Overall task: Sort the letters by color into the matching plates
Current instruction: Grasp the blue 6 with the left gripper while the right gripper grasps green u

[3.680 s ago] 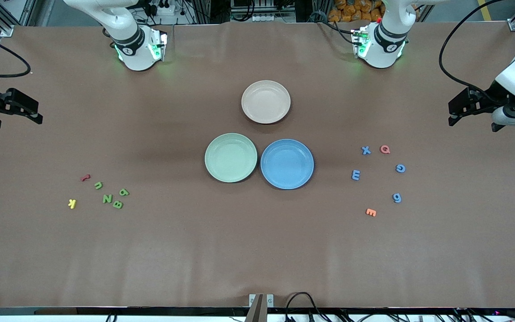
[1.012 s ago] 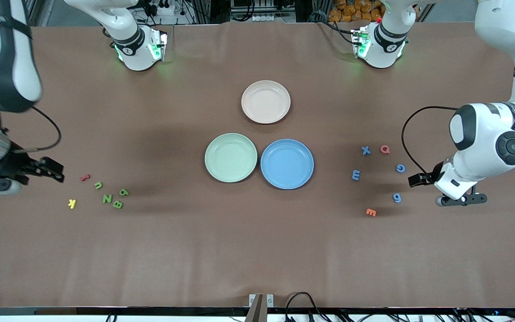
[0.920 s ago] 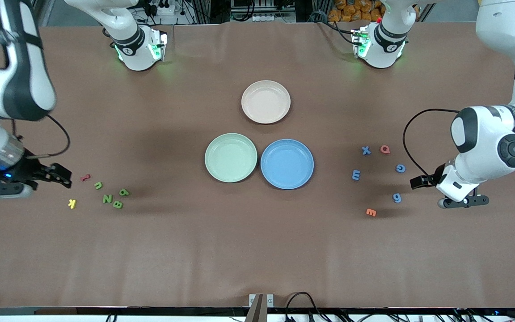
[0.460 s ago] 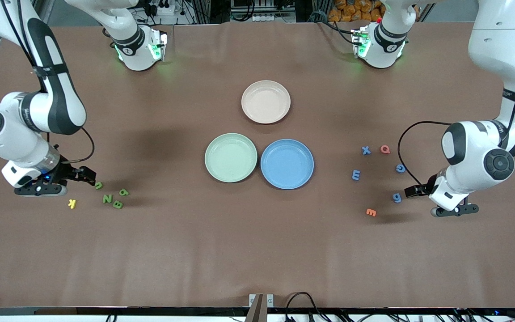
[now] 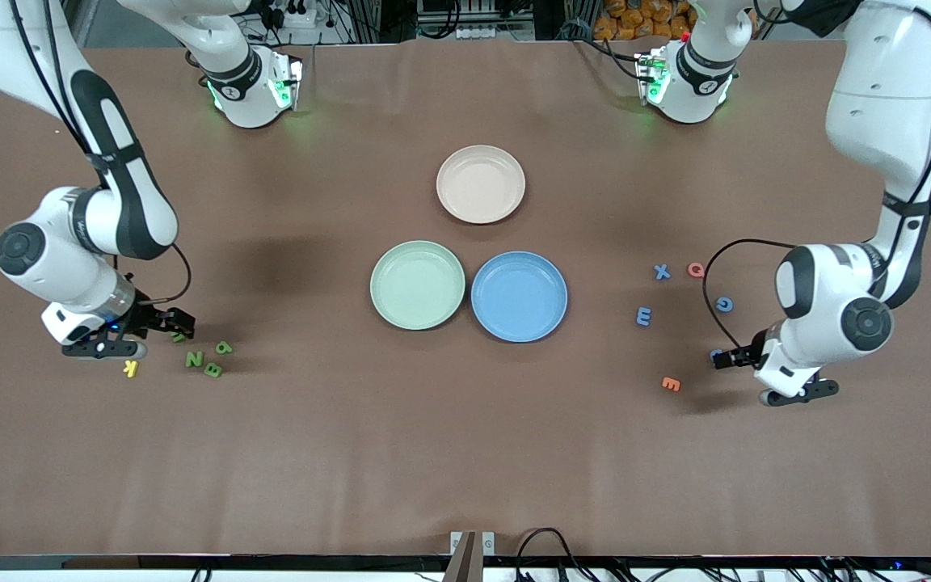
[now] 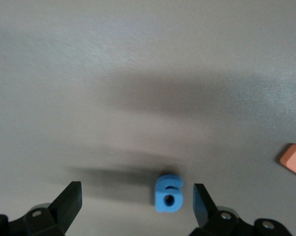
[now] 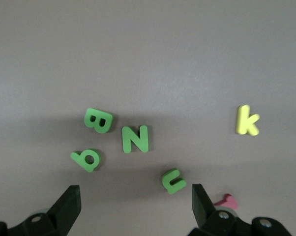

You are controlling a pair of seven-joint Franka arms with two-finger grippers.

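The mint green plate (image 5: pixel 417 284) and the blue plate (image 5: pixel 519 296) sit side by side mid-table. Toward the right arm's end lie green letters u (image 7: pixel 174 180), N (image 7: pixel 135 139), B (image 7: pixel 98 120) and a fourth (image 7: pixel 86 160). My right gripper (image 5: pixel 173 324) hangs open low over the u, which lies just inside one fingertip (image 7: pixel 202 202). Toward the left arm's end lie blue letters X (image 5: pixel 661 272), E (image 5: pixel 643 316) and G (image 5: pixel 723 304). My left gripper (image 5: pixel 722 358) is open, and a blue 6 (image 6: pixel 168 193) lies between its fingers.
A beige-pink plate (image 5: pixel 481 183) stands farther from the front camera than the two plates. A yellow k (image 5: pixel 131 369) and a pink-red piece (image 7: pixel 225 201) lie by the green letters. A red Q (image 5: pixel 696 270) and an orange E (image 5: pixel 671 384) lie among the blue ones.
Both arms have swung in from the table's ends and come down: the right gripper over the green u, the left gripper around the blue 6. No letter has moved.
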